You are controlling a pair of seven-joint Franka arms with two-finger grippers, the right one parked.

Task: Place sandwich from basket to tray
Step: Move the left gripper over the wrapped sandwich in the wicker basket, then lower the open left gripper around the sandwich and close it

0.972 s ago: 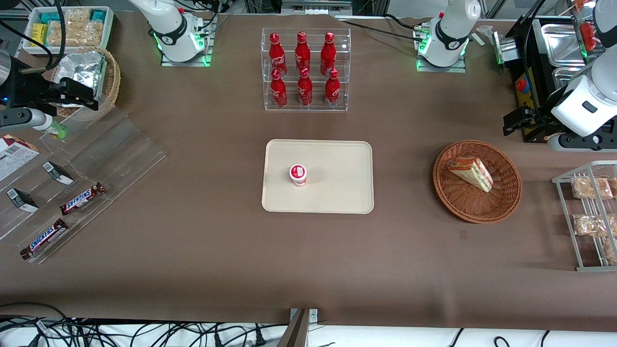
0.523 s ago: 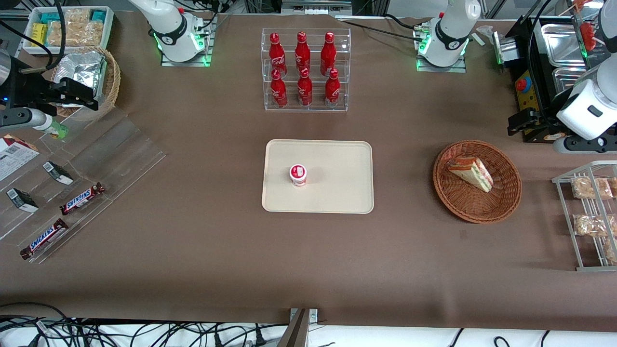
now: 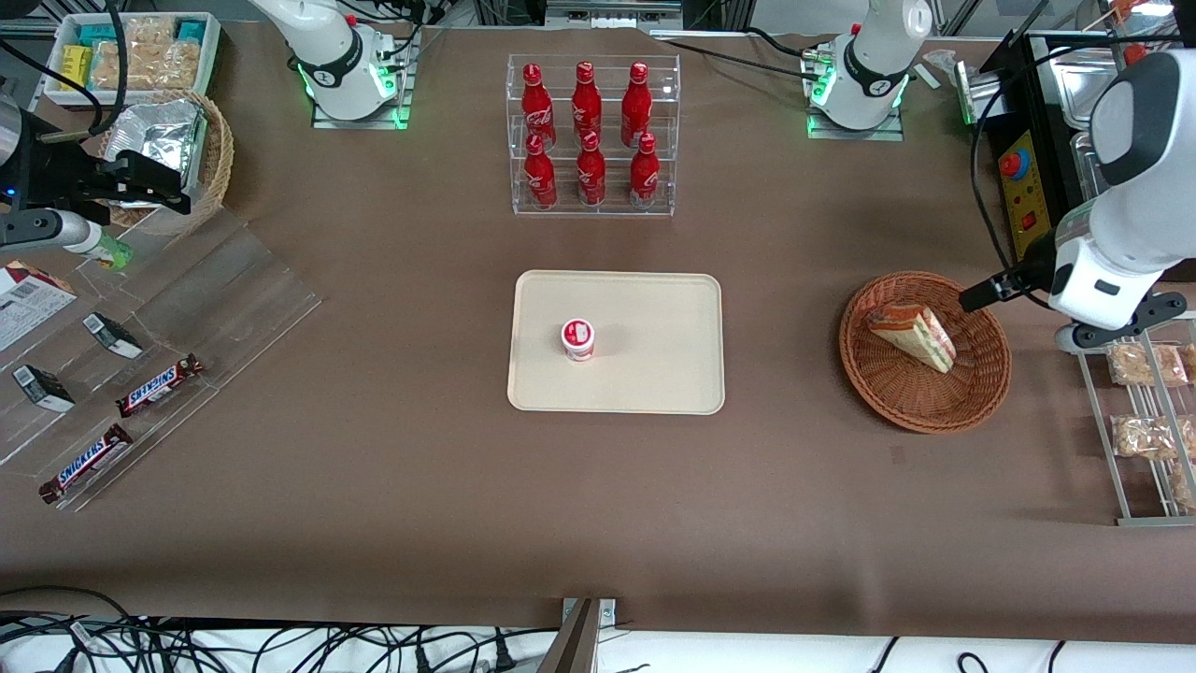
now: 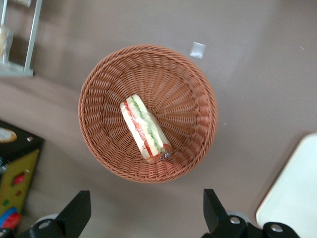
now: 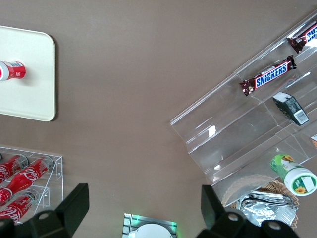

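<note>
On the worktop, the tray is carrying a small red-and-white cup. Toward the working arm's end, the sandwich is lying inside the basket. The gripper is hovering above the basket rim, jaws spread wide and released, the sandwich lying clear of them.

A red-and-white cup stands on the tray; Snickers bars lie on what looks like clear acrylic shelving.
</note>
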